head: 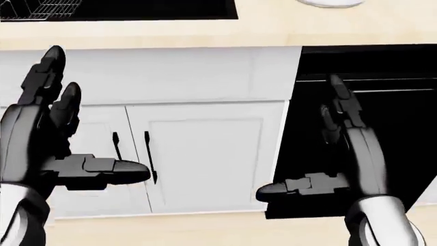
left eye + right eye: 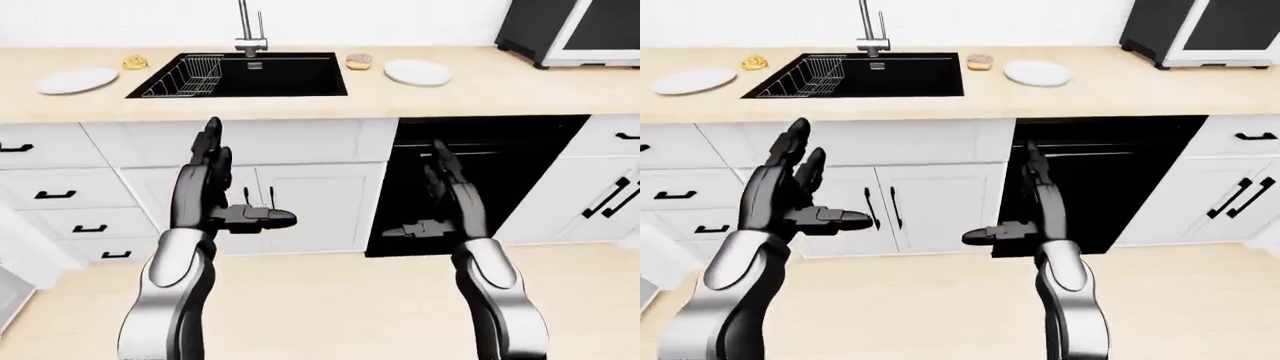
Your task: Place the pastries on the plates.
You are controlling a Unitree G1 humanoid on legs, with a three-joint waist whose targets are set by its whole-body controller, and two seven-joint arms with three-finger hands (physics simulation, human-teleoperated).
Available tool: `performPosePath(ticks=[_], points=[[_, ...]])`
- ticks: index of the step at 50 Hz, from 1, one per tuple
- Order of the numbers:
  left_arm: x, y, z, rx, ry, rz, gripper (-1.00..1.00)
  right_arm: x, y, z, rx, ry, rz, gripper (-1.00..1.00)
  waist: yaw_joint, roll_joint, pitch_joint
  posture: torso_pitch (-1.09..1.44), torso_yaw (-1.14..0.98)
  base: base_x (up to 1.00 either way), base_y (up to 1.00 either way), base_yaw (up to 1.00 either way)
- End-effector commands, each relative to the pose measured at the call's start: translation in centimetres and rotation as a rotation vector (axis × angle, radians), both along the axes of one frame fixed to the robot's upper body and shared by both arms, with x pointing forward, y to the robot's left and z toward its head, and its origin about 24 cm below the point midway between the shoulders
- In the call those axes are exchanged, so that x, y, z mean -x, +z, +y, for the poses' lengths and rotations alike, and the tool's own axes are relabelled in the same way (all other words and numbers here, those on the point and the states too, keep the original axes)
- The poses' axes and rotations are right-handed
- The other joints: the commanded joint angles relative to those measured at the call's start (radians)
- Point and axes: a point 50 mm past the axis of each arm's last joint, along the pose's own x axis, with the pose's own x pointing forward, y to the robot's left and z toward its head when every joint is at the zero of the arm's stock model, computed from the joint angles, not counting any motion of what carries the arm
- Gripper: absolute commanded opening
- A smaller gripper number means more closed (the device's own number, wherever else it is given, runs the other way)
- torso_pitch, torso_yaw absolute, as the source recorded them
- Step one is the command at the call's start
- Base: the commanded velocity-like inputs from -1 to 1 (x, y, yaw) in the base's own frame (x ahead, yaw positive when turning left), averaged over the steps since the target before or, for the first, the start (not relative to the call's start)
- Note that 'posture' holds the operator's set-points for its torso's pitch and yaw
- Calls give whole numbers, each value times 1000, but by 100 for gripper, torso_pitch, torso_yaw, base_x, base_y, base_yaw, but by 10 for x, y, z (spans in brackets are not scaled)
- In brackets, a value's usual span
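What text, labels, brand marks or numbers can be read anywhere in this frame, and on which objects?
None: no readable text shows in any view.
The black countertop appliance with a white door frame shows no label or brand mark.
The two round white plates, the black sink basin and the white cabinet fronts with black handles are plain.
The robot's dark hands carry no markings.

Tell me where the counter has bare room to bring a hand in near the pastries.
Bare counter runs between the right plate and the black appliance, and along the near edge below the sink. It is tighter by the right pastry, wedged between sink and plate, and by the left pastry, between the left plate and sink.
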Motion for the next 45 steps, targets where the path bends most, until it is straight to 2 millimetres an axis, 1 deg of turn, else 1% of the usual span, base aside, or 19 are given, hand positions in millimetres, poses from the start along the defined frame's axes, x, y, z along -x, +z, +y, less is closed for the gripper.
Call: performPosePath(ticks=[1,6,8,10,17,19,20,21,22,23,26,30,32,33,35,37,40,41,45], points=[[3,17,-7,-2,-28,-60,100,2,20,-2,8,0,-71,100,2,5,-9,0,0,80,-39,0],[5,28,-7,-9,-28,-72,100,4,36,-5,13,0,-95,100,29,-38,-32,0,0,82,-48,0],[6,36,-7,-11,-31,-82,100,6,45,-6,18,-1,-108,100,17,-105,-47,0,0,81,-60,0],[8,43,-7,-11,-32,-89,100,7,52,-6,23,-1,-117,100,9,-77,-10,0,0,81,-61,0],[9,58,-8,-9,-44,-98,100,9,68,-8,35,-1,-143,100,-30,-46,-18,0,0,81,-59,0],[11,60,-8,-7,-53,-98,100,10,71,-8,34,2,-152,100,-12,-19,-24,0,0,82,-50,0],[11,60,-8,-7,-53,-97,100,9,71,-8,34,3,-153,100,-2,10,-18,0,0,81,-50,0],[11,61,-7,-8,-52,-98,100,8,71,-8,35,4,-153,100,1,-2,0,0,0,81,-49,0],[11,62,-6,-7,-50,-100,100,8,73,-7,36,5,-157,100,-19,16,22,0,0,81,-50,0],[10,65,-5,-5,-48,-102,100,7,75,-7,37,6,-160,100,-3,26,-17,0,0,81,-50,0],[9,67,-4,-9,-49,-101,100,8,78,-7,43,7,-163,100,-7,49,-27,0,0,82,-50,0],[9,72,-3,-8,-51,-104,100,7,86,-7,51,6,-173,100,16,32,-31,0,0,81,-48,0],[9,76,0,-8,-46,-109,100,7,90,-6,60,10,-174,100,0,-19,-42,0,0,81,-38,0],[9,78,2,-10,-44,-112,100,8,92,-5,69,18,-180,100,-11,-92,-51,0,0,81,-9,0],[10,79,3,-13,-42,-114,100,9,98,-4,65,33,-211,100,3,-86,17,0,0,71,0,0],[11,81,6,-17,-40,-117,100,10,101,-2,51,50,-217,100,-26,-110,-19,0,0,0,0,0],[12,85,9,-21,-37,-122,100,9,103,-1,55,48,-217,100,-22,-95,-8,0,0,0,41,0],[12,87,11,-22,-33,-124,100,9,104,-1,59,50,-219,100,4,-91,18,0,0,0,0,92],[13,91,13,-25,-27,-132,100,10,108,-1,70,54,-224,100,17,-23,14,0,0,0,0,93]])
